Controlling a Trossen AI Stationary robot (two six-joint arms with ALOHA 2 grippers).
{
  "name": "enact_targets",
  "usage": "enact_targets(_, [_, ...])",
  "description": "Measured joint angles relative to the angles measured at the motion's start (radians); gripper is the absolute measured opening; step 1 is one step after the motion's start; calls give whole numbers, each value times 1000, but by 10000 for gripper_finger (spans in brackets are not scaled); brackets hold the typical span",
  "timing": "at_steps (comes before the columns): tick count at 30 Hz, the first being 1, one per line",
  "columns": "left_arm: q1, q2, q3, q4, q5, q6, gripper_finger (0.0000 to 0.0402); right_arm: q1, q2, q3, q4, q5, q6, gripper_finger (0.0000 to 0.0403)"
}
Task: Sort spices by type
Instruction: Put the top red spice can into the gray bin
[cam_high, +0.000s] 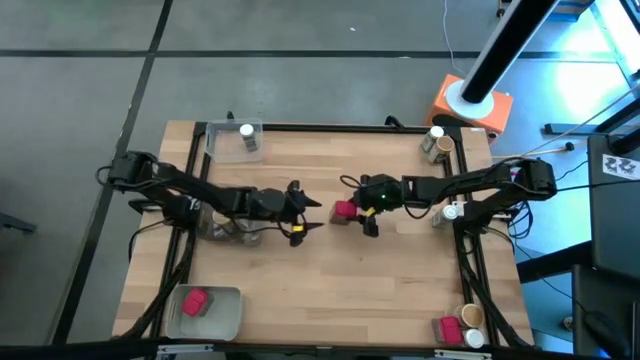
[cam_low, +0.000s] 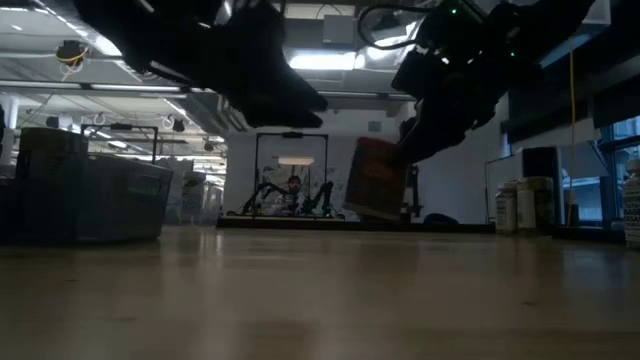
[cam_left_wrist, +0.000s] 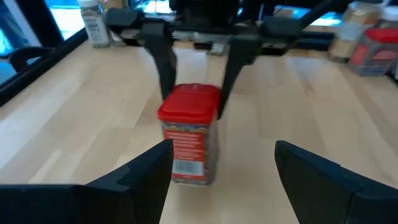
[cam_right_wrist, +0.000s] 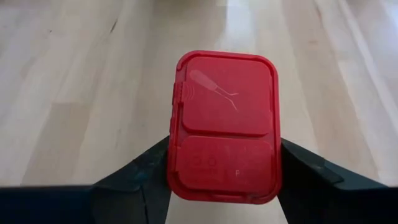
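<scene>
**Red spice box gripped above mid-bench**

A red-lidded spice box (cam_right_wrist: 225, 127) is held clamped between the jaws of the right gripper (cam_high: 362, 213) near the centre of the wooden bench (cam_high: 330, 290), and in the low view it is seen lifted clear of the surface and slightly tilted. The left gripper (cam_high: 305, 215) is poised just left of the box, facing it, its jaws spread wide and grasping nothing.

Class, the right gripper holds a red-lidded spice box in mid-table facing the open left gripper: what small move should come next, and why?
Probably the left gripper should ease forward around the red-lidded spice box. The right gripper grips it by the lid above the table, and the left fingers stand open just short of it.
</scene>
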Motion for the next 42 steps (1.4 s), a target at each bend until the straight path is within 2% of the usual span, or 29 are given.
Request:
enact_targets(5, [10,99,65,13,-66,33,263,8,0,1,7,2,0,227])
enact_targets(9, [14,133,100,35,-80,51,263,8,0,1,6,16,0,228])
enact_targets(16, [28,139,109,38,-79,69,263,8,0,1,54,16,-11,228])
enact_targets(28, [36,139,109,50,-66,70,262,8,0,1,175,-44,-79,229])
enact_targets(32, [34,140,109,94,-15,69,262,8,0,1,187,-53,-81,229])
enact_targets(35, [34,140,109,97,-7,69,247,8,0,1,184,-53,-82,229])
enact_targets(40, [35,140,109,87,-5,80,191,8,0,0,192,-47,-78,235])
enact_targets(42, [35,139,109,90,-9,76,190,8,0,0,211,-42,-75,242])
